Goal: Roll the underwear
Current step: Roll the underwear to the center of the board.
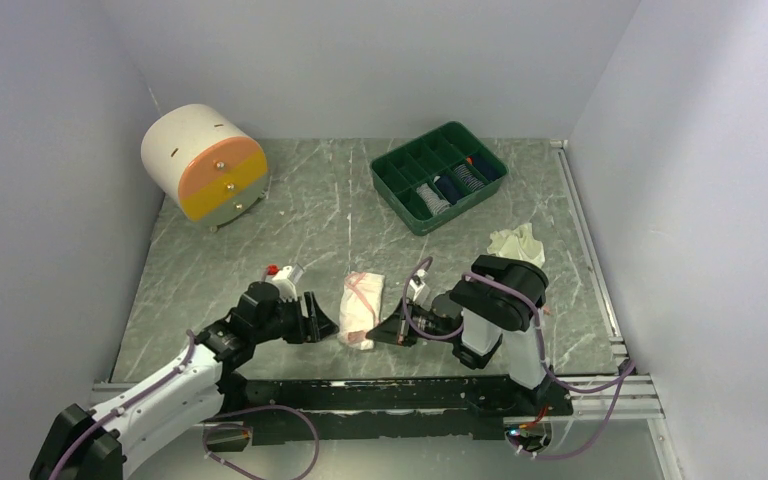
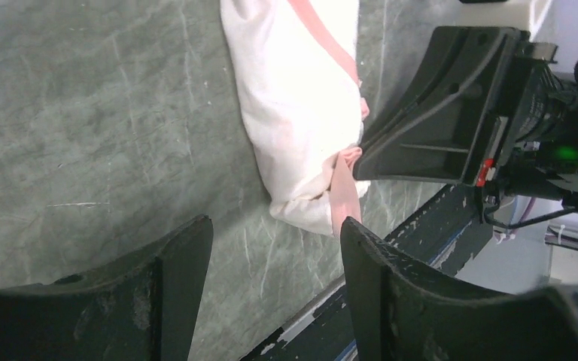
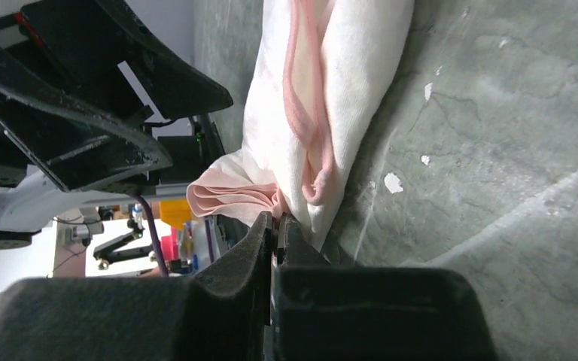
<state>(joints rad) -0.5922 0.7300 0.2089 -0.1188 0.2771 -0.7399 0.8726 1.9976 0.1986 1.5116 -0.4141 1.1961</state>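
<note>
At table (image 1: pixel 210 270) front, underwear (image 1: pixel 361 310), far end cropped in wrist views; left fingers (image 2: pixel 173 263) open; right fingers (image 3: pixel 241 256) pinch hem.

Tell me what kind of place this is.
Probably a robot test booth: plain white walls box in a marbled tabletop, with the left arm and right arm mounted by an aluminium rail.

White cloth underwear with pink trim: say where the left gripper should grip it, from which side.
Probably the near left edge, low from the left: the white cloth underwear with pink trim lies as a long narrow bundle, the right gripper pinching its near right corner.
</note>
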